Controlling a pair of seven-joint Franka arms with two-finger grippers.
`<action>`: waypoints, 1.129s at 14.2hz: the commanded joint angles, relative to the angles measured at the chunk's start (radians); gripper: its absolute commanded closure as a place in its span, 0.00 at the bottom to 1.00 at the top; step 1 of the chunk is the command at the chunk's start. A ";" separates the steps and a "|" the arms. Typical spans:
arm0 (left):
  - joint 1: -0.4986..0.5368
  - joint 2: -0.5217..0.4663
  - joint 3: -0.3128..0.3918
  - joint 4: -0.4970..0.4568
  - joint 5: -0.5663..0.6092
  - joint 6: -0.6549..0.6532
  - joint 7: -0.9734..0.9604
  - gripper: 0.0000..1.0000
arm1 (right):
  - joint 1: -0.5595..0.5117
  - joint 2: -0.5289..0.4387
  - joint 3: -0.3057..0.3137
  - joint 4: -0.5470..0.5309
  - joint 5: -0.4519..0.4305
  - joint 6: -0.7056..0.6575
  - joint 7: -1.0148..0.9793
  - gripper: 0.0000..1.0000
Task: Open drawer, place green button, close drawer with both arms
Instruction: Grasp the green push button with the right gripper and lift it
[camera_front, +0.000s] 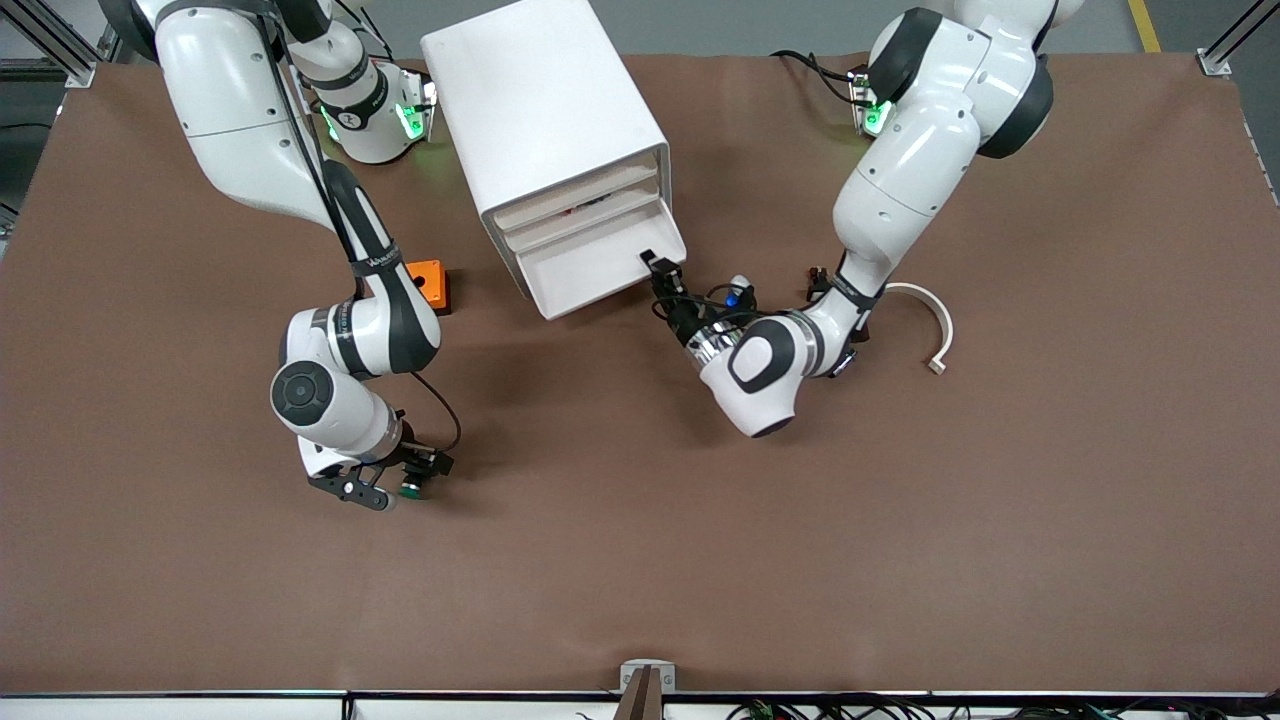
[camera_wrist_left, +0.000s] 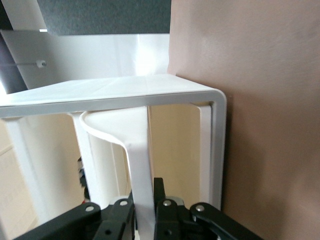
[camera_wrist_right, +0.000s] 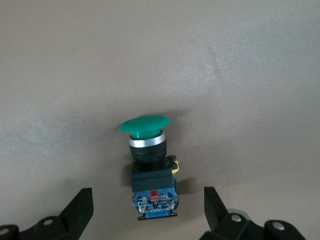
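Observation:
The button (camera_wrist_right: 146, 131), with a green cap and a black-and-blue body, lies on its side on the brown table (camera_front: 900, 520), nearer to the front camera than the orange box. My right gripper (camera_front: 393, 492) is low over it and open, with a finger on each side and neither touching it; in the right wrist view the gripper (camera_wrist_right: 148, 200) straddles the button's body. The button also shows in the front view (camera_front: 411, 489). My left gripper (camera_front: 660, 270) is shut on the white handle (camera_wrist_left: 140, 160) of the lowest drawer (camera_front: 590, 275) of the white cabinet (camera_front: 545, 110). That drawer is pulled out.
An orange box with a hole (camera_front: 428, 283) sits beside the cabinet toward the right arm's end. A white curved piece (camera_front: 932, 322) and a small dark part (camera_front: 815, 282) lie toward the left arm's end, near the left arm's forearm.

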 joint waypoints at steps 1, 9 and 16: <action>0.046 0.018 0.006 0.024 -0.033 -0.024 -0.010 0.88 | 0.013 0.018 -0.009 -0.004 0.003 0.024 0.018 0.12; 0.081 0.017 0.006 0.024 -0.034 0.008 0.066 0.15 | 0.018 0.008 -0.011 -0.002 0.003 0.009 0.013 1.00; 0.118 0.003 0.001 0.081 -0.053 0.039 0.354 0.01 | 0.050 -0.171 -0.009 0.005 0.004 -0.276 0.238 1.00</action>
